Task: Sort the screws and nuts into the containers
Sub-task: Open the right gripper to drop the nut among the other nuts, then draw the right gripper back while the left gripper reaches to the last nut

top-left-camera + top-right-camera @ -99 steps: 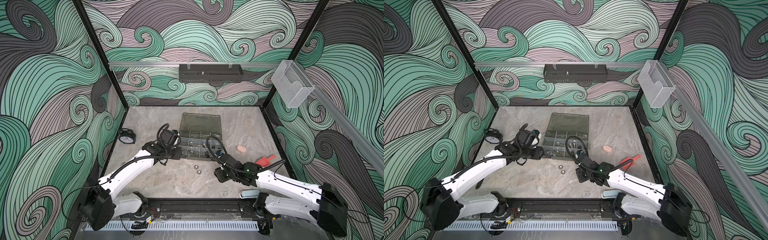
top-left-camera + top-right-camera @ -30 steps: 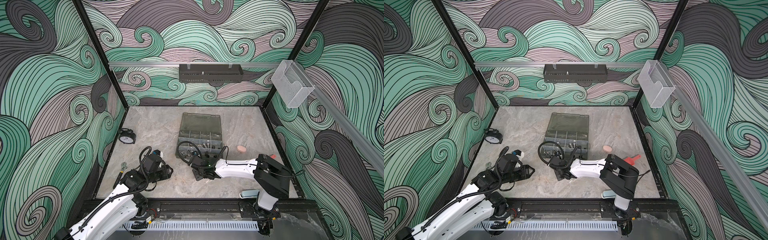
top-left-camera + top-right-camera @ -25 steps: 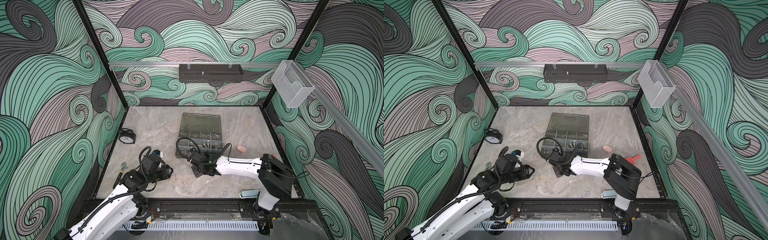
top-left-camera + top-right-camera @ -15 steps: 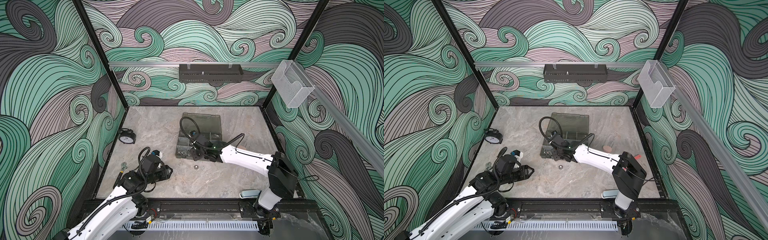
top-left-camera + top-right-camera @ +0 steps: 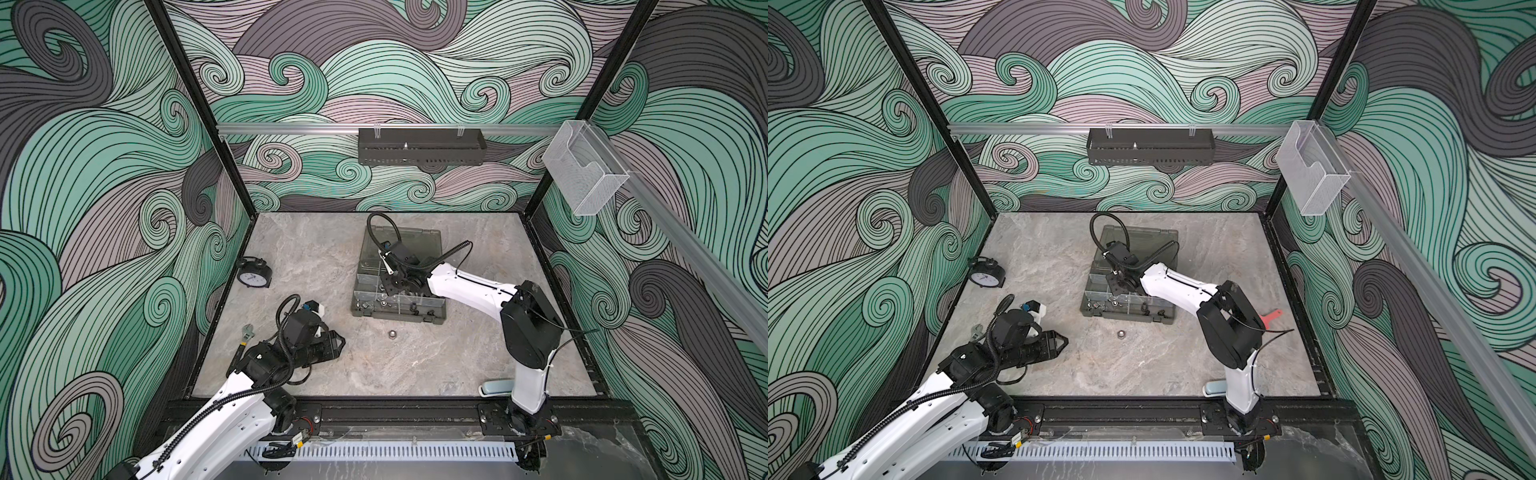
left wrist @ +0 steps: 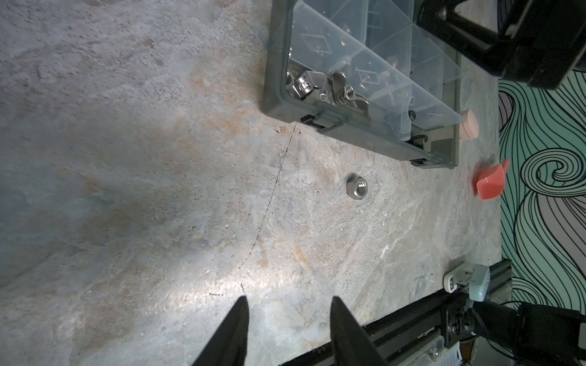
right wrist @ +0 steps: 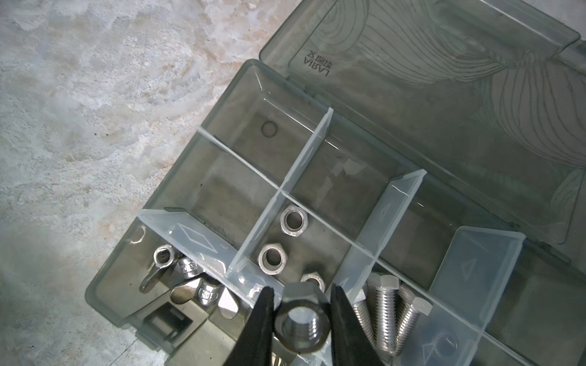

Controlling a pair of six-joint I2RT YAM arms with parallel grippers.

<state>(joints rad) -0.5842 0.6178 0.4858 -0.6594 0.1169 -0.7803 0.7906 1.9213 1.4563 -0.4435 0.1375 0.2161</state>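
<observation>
Right tool (image 7: 302, 289) pinches a shiny silver hex nut (image 7: 301, 323) over the grey case (image 5: 399, 318). Left tool (image 6: 287, 301) released, empty. Loose nut (image 6: 357, 187) sits at the case's 6 o'clock.

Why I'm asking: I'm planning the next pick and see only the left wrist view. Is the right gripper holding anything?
Observer: Yes, the right gripper is shut on a silver nut.
Operator: Where is it?
Observer: Over the open organizer case, by the compartment that holds three loose nuts.
Operator: Anything behind my left gripper?
Observer: An adjustable wrench lies beside that arm, to its left in both top views.
</observation>
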